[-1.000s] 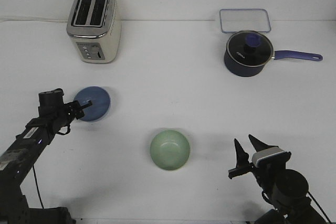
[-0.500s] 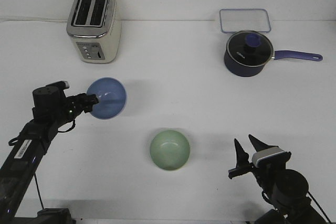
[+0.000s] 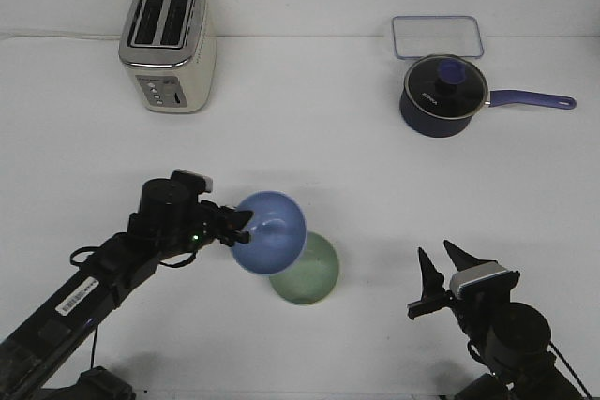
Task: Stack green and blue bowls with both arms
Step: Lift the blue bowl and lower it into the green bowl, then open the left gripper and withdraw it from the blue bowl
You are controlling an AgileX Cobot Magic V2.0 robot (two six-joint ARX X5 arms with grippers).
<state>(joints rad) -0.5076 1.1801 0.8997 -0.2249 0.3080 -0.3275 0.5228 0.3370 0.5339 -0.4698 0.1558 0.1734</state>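
In the front view my left gripper (image 3: 240, 226) is shut on the rim of the periwinkle blue bowl (image 3: 272, 231) and holds it raised, overlapping the upper left part of the pale sage green bowl (image 3: 312, 278). The green bowl sits on the white table, partly hidden by the blue one. My right gripper (image 3: 442, 271) is open and empty at the front right, apart from both bowls.
A cream toaster (image 3: 168, 45) stands at the back left. A dark navy saucepan (image 3: 442, 95) with a long handle and lid stands at the back right, with a clear rectangular container (image 3: 438, 36) behind it.
My left arm has lifted the blue bowl from the left of the table and carried it right and toward the front, over the green bowl. The right arm has not moved.
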